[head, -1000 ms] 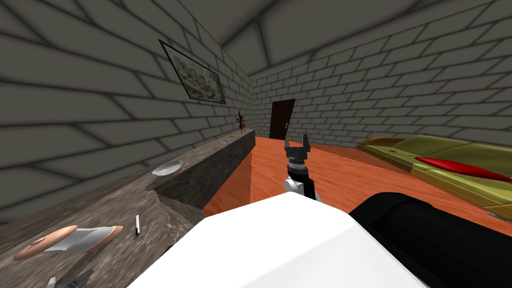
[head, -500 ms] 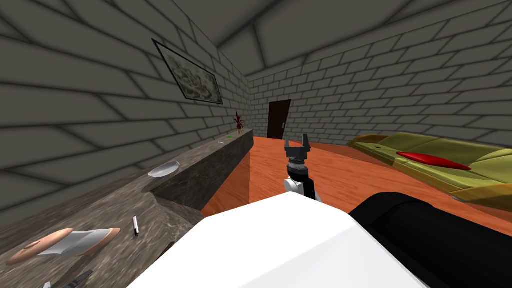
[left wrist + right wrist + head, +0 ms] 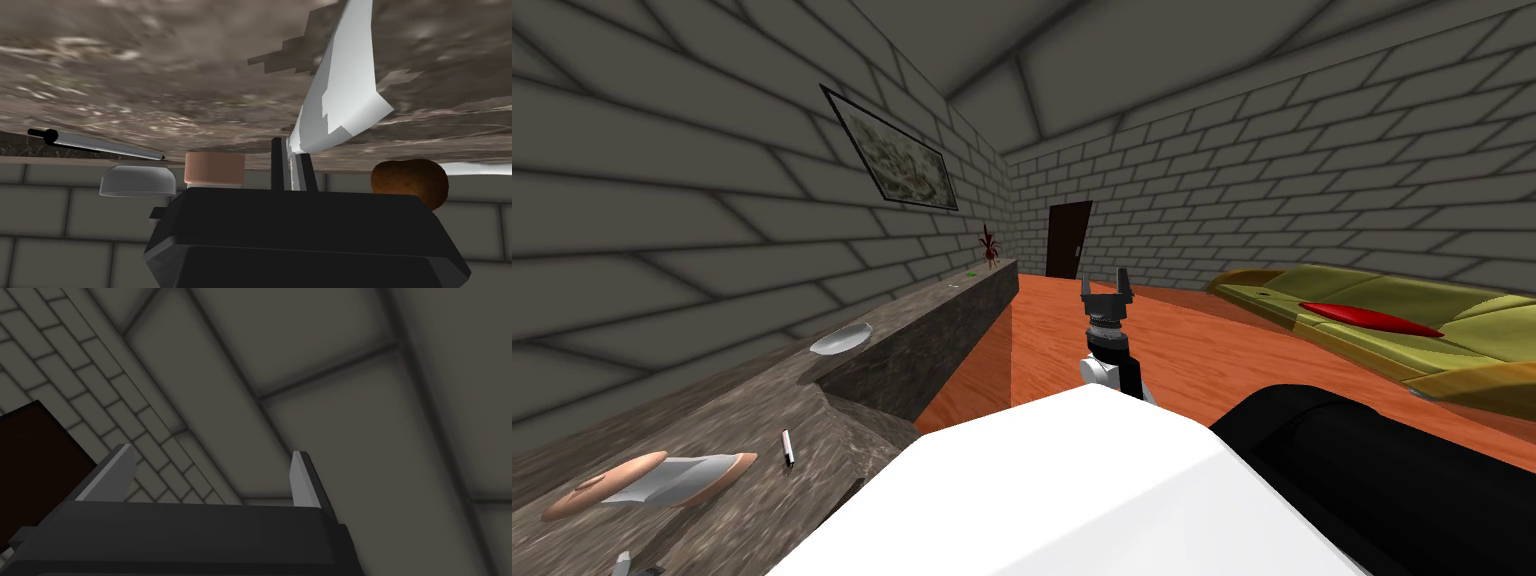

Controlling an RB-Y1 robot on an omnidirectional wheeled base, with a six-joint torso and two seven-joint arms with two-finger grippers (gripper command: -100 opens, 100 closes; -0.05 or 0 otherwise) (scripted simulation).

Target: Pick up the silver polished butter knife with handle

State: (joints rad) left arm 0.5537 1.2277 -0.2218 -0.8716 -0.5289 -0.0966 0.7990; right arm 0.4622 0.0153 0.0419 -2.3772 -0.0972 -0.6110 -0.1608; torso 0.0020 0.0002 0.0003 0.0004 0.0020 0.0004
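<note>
1. The left gripper (image 3: 293, 161) is pinched narrow on the knife (image 3: 345, 90), low at my 8 o'clock by the counter (image 3: 762, 400).
2. The right gripper (image 3: 1107, 290) stands wide at 12 o'clock.
3. The knife is probably light, stiff and slick. It is held at the blade's narrow end, so it may pivot.

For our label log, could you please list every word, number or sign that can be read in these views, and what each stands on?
None: no text can be read anywhere.
The picture on the wall shows a mottled pattern without lettering.
The counter, plate, pen, door, sofa and knife carry no marks.
</note>
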